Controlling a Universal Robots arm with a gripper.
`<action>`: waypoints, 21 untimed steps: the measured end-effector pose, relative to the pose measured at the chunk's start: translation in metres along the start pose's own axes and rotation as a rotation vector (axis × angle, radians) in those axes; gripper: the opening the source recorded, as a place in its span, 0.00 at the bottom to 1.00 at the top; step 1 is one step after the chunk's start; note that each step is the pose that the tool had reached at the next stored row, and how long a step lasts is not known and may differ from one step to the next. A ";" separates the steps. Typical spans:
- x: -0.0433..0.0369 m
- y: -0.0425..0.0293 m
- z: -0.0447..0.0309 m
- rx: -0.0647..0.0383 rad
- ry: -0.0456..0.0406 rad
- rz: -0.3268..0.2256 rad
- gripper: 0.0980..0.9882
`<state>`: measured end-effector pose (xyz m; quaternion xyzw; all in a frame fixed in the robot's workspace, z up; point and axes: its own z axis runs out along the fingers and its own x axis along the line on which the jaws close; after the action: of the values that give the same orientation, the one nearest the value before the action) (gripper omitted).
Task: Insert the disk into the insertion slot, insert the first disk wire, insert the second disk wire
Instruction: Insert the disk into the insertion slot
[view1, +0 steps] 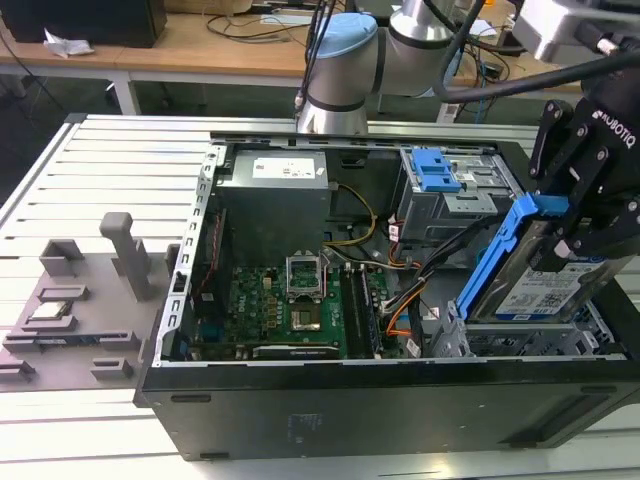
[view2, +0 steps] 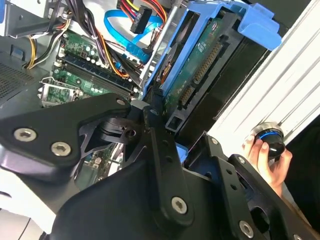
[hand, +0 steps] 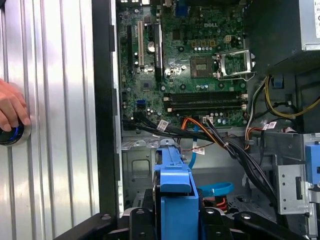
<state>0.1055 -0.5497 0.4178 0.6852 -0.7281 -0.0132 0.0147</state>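
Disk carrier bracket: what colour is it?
Bright blue; the exterior view shows the disk bracket best.

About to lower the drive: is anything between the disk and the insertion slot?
Nothing visible sits between them. The gripper holds the disk tilted above the insertion slot; the second disk wire loops close by in the first wrist view and might snag.

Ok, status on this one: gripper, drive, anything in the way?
Gripper jaws shut on drive, tilted above the low cage. Drive not seated. Light-blue cable loose nearby in the case; a hand on a knob outside it.
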 end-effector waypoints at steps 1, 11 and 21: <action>0.0000 -0.0002 0.0040 0.000 0.0000 0.000 0.30; -0.0001 -0.0010 0.0258 0.000 -0.0001 0.000 0.30; -0.0001 -0.0012 0.0312 0.000 -0.0001 0.000 0.38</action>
<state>0.1055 -0.5497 0.3866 0.6852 -0.7281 -0.0133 0.0146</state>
